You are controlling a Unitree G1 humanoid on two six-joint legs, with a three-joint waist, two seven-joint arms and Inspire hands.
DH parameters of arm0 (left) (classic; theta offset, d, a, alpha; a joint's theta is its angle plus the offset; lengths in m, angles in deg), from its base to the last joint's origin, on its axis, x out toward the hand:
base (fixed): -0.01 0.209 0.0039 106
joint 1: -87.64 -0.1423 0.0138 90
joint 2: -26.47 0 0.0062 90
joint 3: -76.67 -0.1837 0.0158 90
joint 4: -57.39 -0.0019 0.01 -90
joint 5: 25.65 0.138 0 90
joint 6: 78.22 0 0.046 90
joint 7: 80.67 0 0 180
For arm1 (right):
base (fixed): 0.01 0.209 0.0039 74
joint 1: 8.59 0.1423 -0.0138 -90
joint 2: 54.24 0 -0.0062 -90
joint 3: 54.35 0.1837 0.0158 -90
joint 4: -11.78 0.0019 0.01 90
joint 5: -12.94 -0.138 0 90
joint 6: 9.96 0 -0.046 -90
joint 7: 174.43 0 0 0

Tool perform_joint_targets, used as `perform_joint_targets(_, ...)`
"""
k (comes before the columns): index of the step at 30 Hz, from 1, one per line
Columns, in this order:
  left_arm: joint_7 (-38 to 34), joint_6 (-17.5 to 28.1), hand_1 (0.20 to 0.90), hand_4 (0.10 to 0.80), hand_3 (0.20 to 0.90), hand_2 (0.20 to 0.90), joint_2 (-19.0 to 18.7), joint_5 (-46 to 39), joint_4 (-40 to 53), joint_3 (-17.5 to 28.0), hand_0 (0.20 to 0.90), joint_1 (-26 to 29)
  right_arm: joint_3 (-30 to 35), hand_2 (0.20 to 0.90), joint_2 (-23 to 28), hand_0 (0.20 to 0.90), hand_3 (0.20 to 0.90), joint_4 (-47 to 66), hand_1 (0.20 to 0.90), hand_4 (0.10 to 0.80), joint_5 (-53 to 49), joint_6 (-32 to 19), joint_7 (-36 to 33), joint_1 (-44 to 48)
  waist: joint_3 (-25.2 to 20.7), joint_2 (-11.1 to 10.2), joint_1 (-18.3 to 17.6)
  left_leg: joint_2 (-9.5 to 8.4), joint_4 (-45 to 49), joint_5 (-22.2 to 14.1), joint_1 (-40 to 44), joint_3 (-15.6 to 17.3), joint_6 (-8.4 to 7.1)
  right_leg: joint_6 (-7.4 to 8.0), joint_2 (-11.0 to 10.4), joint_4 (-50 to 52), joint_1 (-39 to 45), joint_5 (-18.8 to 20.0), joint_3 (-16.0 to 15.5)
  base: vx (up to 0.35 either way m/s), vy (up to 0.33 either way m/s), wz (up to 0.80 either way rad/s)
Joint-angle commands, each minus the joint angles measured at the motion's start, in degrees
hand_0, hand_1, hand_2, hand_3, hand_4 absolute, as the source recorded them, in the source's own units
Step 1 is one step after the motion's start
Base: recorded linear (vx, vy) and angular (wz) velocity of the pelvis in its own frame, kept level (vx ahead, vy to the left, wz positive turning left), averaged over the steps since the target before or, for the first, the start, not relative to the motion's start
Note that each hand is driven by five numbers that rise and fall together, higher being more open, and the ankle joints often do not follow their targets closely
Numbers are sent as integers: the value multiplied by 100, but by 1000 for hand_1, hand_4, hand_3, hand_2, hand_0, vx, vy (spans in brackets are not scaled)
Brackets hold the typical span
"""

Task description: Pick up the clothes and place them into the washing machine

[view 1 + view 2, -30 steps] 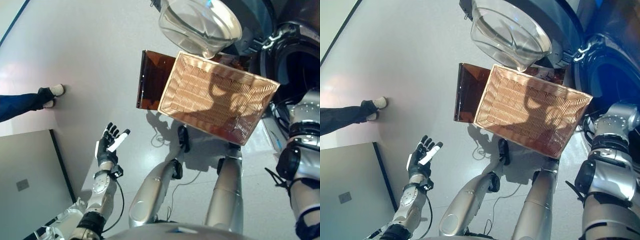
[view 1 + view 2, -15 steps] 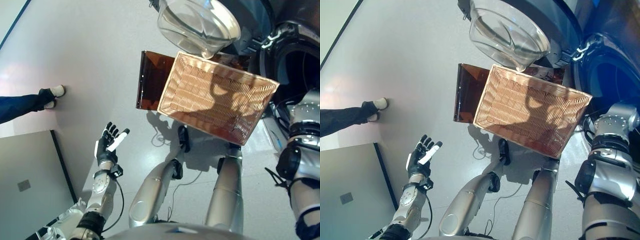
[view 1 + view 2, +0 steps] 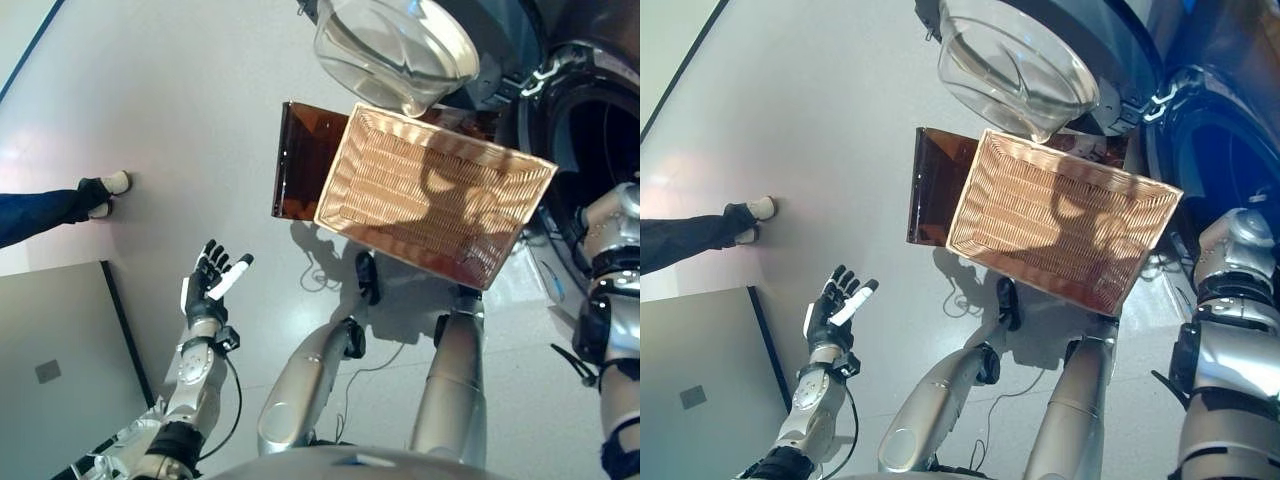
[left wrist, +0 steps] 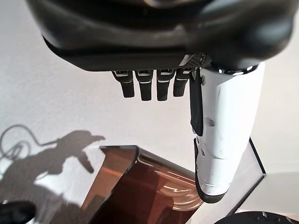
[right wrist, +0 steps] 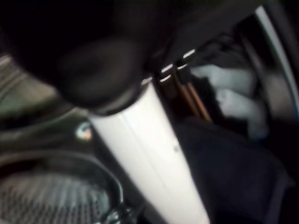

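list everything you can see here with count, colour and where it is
wicker basket: one, tan, on the brown panel in front of the robot, nothing visible in it
brown panel: one, translucent brown, beside and partly under the basket on its left
washing machine door: one, clear glass bowl in a dark ring, swung open above the basket
washing machine: one, dark, drum opening at the robot's right
clothes: dark and pale cloth, count unclear, in the right wrist view inside the drum
grey board: one, on the floor at lower left
person's leg and shoe: one, dark trouser, white shoe, far left
left hand: open, empty, over the floor
right hand: inside the drum, fingers unclear
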Motion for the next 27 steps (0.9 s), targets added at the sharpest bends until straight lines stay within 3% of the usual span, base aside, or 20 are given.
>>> perform_joint_targets(1,-291,415,900,800,900,900,-362,82,213,505,900,-254,-288,900,400,900,900,712,900,800,913,40,-641,-47,-306,56,111,-38,607,-425,-380,-60,-554,-303,189,-217,106,206,-45,0,0,0)
perform_joint_targets(7,-315,459,900,800,900,900,-265,103,138,478,900,-219,-50,900,-82,900,900,1175,900,800,1247,-25,-854,-434,-281,54,100,-43,592,-423,-375,-43,-542,-292,202,-219,91,223,-10,0,0,0)
perform_joint_targets(15,-360,501,900,800,900,900,-96,195,-6,442,900,-126,227,900,-1434,900,900,1996,900,800,1601,-326,-966,-1354,-261,91,81,-45,577,-406,-368,-35,-527,-289,202,-246,117,215,14,0,1,-1)
perform_joint_targets(27,-612,527,900,800,900,900,23,439,-495,553,900,-40,-275,900,-2595,900,900,2723,900,800,1847,-755,-649,-2223,-218,41,-8,-21,586,-385,-360,34,-516,-299,231,-248,109,260,62,0,0,0)
